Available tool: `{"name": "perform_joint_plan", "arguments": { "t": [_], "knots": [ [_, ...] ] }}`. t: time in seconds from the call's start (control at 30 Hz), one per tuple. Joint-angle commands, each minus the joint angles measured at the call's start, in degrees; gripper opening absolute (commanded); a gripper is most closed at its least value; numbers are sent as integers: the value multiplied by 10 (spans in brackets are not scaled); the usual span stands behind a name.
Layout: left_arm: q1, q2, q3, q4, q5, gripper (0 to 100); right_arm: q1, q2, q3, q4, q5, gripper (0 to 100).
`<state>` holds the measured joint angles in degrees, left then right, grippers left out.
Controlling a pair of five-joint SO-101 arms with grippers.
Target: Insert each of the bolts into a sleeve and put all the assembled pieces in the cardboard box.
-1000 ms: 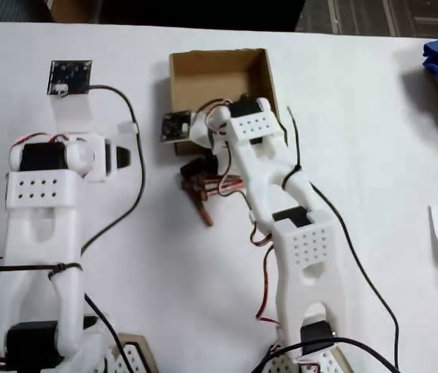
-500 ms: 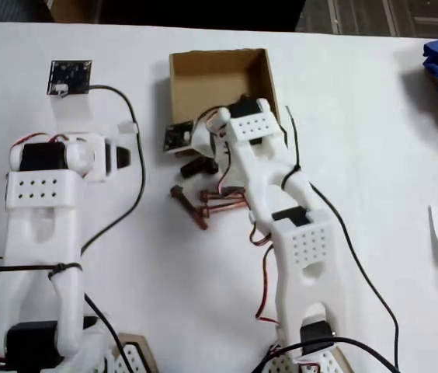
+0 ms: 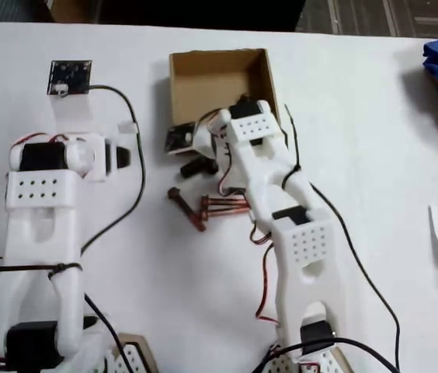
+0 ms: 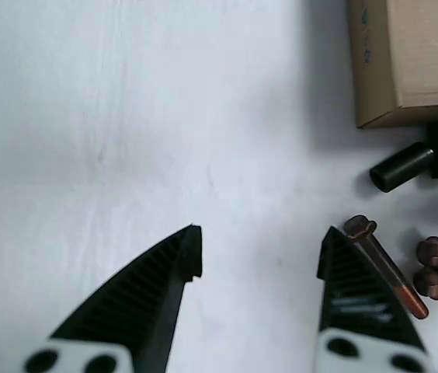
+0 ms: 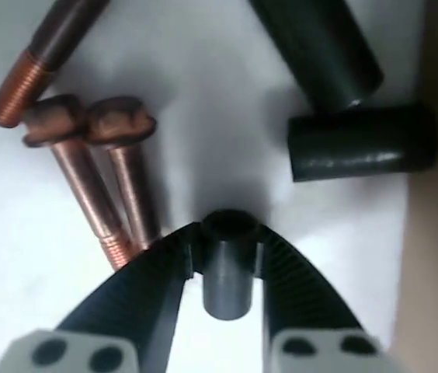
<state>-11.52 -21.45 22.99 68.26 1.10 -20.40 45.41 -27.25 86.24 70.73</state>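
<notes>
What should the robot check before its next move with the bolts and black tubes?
1. Right gripper clamps one sleeve: ok.
2. Left gripper open, free for a bolt: ok.
3. Three bolts lie loose on the table: ok.
4. Cardboard box open, with room: ok.
5. Any bolt inside a sleeve: not ok, none yet.
6. Held sleeve's hole clear: cannot tell.

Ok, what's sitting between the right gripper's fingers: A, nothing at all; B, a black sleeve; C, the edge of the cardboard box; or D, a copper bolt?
B: in the right wrist view the right gripper is closed on a black sleeve, with a finger against each side of it, while the copper bolts lie loose on the table beside it.
</notes>
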Motion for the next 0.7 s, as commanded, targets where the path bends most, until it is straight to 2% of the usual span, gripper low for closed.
{"name": "perform_joint_plan", "arguments": {
  "t": [0.0,0.3,0.4,0.57,0.67],
  "knots": [
    [-6,-8,-17,-1,-4,256,22,3,4,1,-4,22],
    [-5,-4,-12,-1,-3,256,32,-80,-17,5,-136,21],
    [-4,-3,-11,0,-1,256,29,-129,-17,1,-225,21],
    [-3,-3,-11,2,0,256,29,-182,-18,-7,-416,21],
    [-3,-3,-11,4,0,256,26,-185,-17,-3,-498,21]
  ]
}}
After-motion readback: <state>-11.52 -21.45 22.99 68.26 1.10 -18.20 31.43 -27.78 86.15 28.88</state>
